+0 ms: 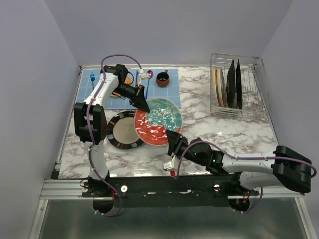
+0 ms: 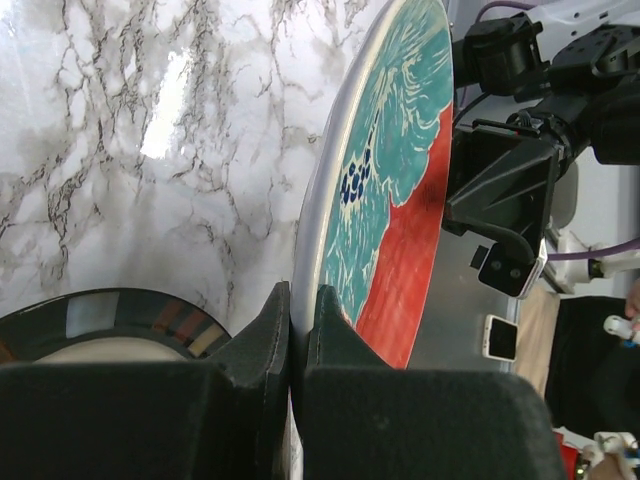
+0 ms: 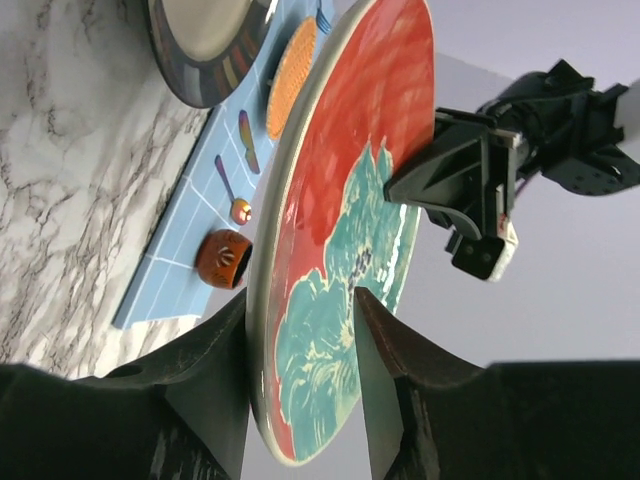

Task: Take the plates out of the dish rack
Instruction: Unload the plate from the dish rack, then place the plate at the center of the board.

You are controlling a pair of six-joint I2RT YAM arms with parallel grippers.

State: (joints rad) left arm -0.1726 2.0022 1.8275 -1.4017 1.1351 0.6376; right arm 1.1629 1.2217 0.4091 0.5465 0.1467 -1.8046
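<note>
Top view: red plate [image 1: 158, 121] with a teal centre sits mid-tabletop [image 1: 224, 134], pinched at one edge. The left gripper [image 1: 145, 106] is on its far-left rim and the right gripper [image 1: 172, 137] opening at its near-right rim. Its left edge overlaps the black-rimmed plate [image 1: 123, 131], which lies flat just to the left. The dish rack [image 1: 234, 113] is in the far right corner, well apart, with racked plates [image 1: 229, 84] standing on edge between its dividers. The blue mat [image 1: 124, 89] at far left carries an orange cup [image 1: 162, 78] and a spoon [image 1: 145, 75].

Left wrist: left gripper [image 2: 303, 300] jaws are narrow, clamped on the rim of the red plate [image 2: 395, 170]. The plate is seen edge-on, over the marble. Black-rimmed plate [image 2: 120, 315] shows at lower left. The right gripper [image 2: 500, 195] is at the plate's opposite edge.

Right wrist: right gripper [image 3: 300, 325] jaws straddle the rim of the red plate [image 3: 345, 190], one finger behind it and one on the painted face, opening. The left gripper [image 3: 465, 190] bites the opposite rim. Behind are the blue mat [image 3: 185, 235], orange cup [image 3: 222, 258], spoon [image 3: 233, 195], an orange woven disc [image 3: 293, 65] and the black-rimmed plate [image 3: 200, 40].
</note>
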